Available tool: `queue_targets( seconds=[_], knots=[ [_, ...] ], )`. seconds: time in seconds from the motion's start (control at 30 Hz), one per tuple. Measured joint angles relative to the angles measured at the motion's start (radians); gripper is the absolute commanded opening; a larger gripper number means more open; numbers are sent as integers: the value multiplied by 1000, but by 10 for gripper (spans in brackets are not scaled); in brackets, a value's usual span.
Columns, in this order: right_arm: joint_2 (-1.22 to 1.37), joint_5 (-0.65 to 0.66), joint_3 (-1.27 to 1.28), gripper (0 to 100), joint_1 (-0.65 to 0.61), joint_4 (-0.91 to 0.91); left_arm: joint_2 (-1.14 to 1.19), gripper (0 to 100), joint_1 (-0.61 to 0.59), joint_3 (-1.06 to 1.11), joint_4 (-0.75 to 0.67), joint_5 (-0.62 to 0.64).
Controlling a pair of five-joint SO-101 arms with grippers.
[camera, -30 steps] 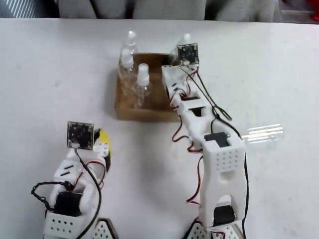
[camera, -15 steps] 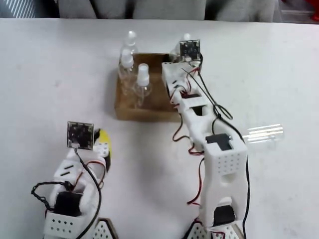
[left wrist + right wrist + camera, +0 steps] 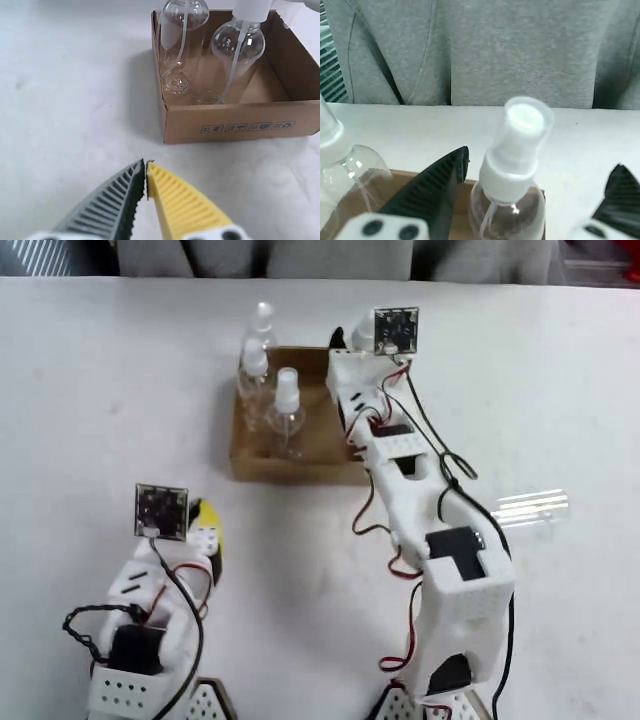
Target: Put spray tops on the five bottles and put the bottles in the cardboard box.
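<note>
Five bottles to account for, taken from my left side across. My left gripper [image 3: 145, 165] sits low over bare desk [image 3: 120, 390] short of the cardboard box [image 3: 235, 127], its grey and yellow jaws pressed together on nothing.

In the left part of the box three bottles stand upright with spray tops on: the nearest bottle [image 3: 288, 405], the middle bottle [image 3: 255, 370] and the farthest bottle [image 3: 262, 320], close in a row along the left wall.

My right gripper [image 3: 542, 160] is stretched out to the box's far right corner, jaws spread wide. The fourth bottle [image 3: 512, 150] stands upright between them, its spray top [image 3: 522, 120] seated. One jaw is just beside its shoulder, the other well apart. I judge it set down inside the box.

The fifth bottle [image 3: 530, 510] lies on its side out on the desk, just beside my right arm's outer flank, its long axis running across the desk from left to right. Whether it carries a top, I cannot tell.

My right arm is far nearer to it. I reckon the way out is straight up past the spray top, then back and outward. There is open desk round that bottle on every side but the arm's.
</note>
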Motion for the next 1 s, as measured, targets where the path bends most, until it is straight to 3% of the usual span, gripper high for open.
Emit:
queue_targets(
  seconds=[0.5, 0.6, 0.83, 1.0],
  knots=[
    [-164, -3, 37, 380, 23, 34, 0, 27, 0, 0, 0, 0],
    [-221, -21, 54, 380, 21, 74, 0, 26, 0, 0, 0, -49],
    [-408, -34, 57, 379, 72, 253, 0, 27, 0, 0, 0, -78],
    [-582, -35, 57, 378, 132, 500, 0, 27, 0, 0, 0, -78]
  ],
)
